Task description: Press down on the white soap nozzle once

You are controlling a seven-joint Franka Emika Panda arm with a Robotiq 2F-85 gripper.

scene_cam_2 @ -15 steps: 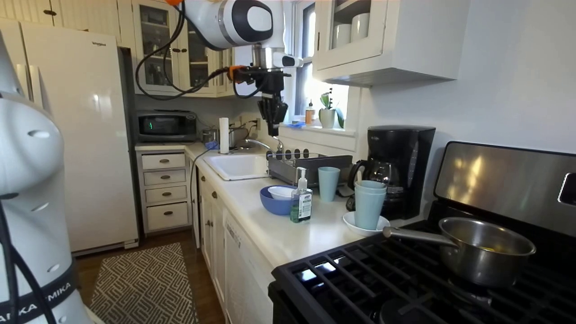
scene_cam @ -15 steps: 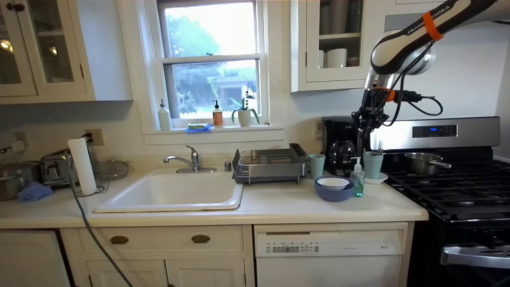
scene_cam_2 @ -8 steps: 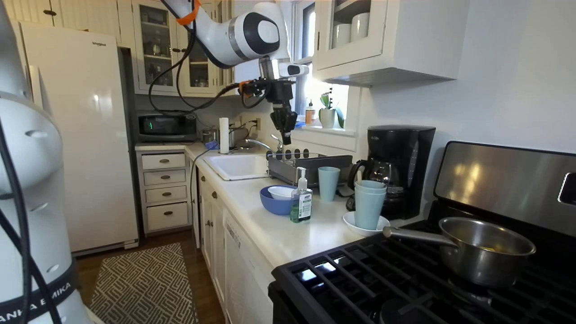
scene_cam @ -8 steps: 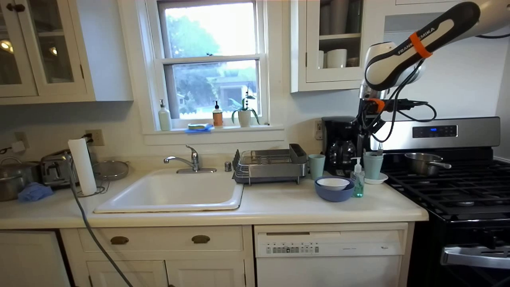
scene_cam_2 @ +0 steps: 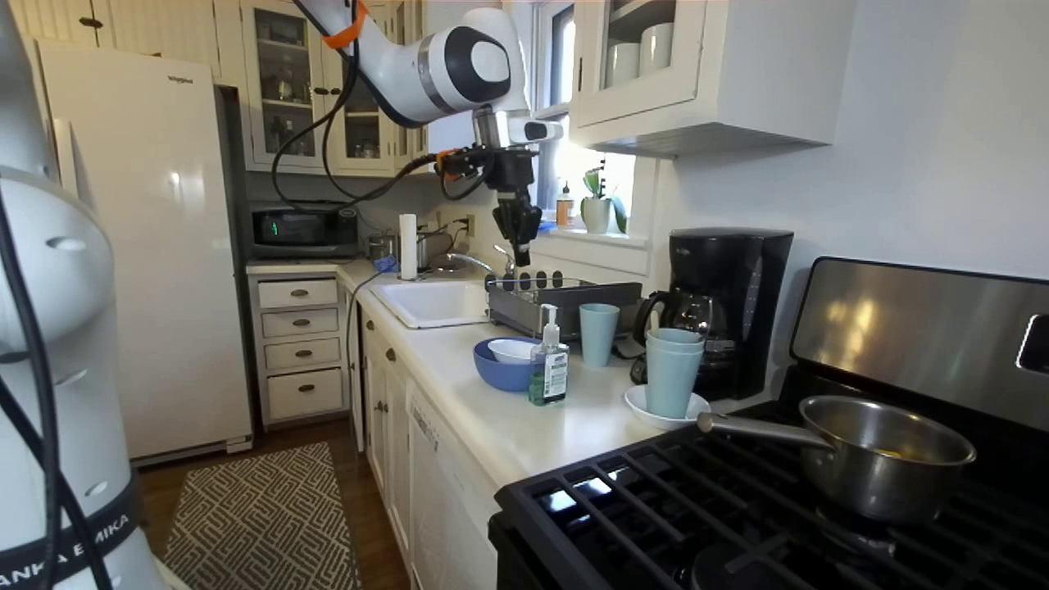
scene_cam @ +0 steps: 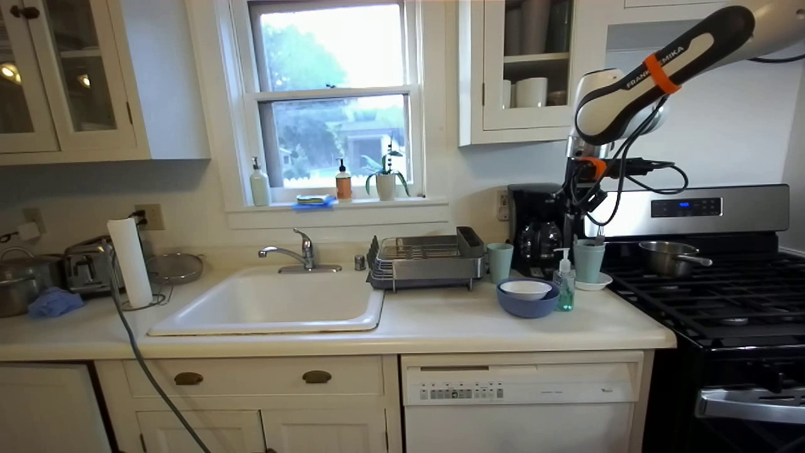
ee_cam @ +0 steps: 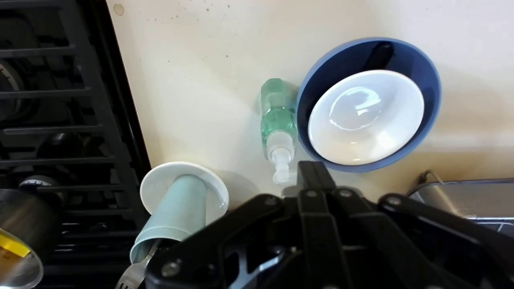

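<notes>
The white soap nozzle (scene_cam_2: 550,315) tops a clear bottle of green soap (scene_cam_2: 551,373), upright on the counter beside the blue bowl. The nozzle (scene_cam: 564,253) and bottle (scene_cam: 565,296) also show in the other exterior picture. In the wrist view the nozzle (ee_cam: 282,168) lies just left of my fingertips, and the bottle (ee_cam: 277,120) extends up the picture. My gripper (ee_cam: 315,175) is shut, its pads together with nothing between them. In an exterior view the gripper (scene_cam_2: 523,259) hangs above the nozzle's height, apart from it. The spout is partly hidden by the fingers in the wrist view.
A blue bowl (ee_cam: 435,92) holding a white bowl (ee_cam: 365,116) stands close beside the bottle. Light-blue cups (scene_cam_2: 674,377) stand on a white saucer (scene_cam_2: 635,410). The coffee maker (scene_cam_2: 754,311), dish rack (scene_cam: 427,270), stove (scene_cam_2: 656,524) and steel pot (scene_cam_2: 877,475) are nearby.
The arm and gripper have come down and, in an exterior view, shifted right. Most of this happened in the first half second, with only slight lowering since. The bottle has not moved.
</notes>
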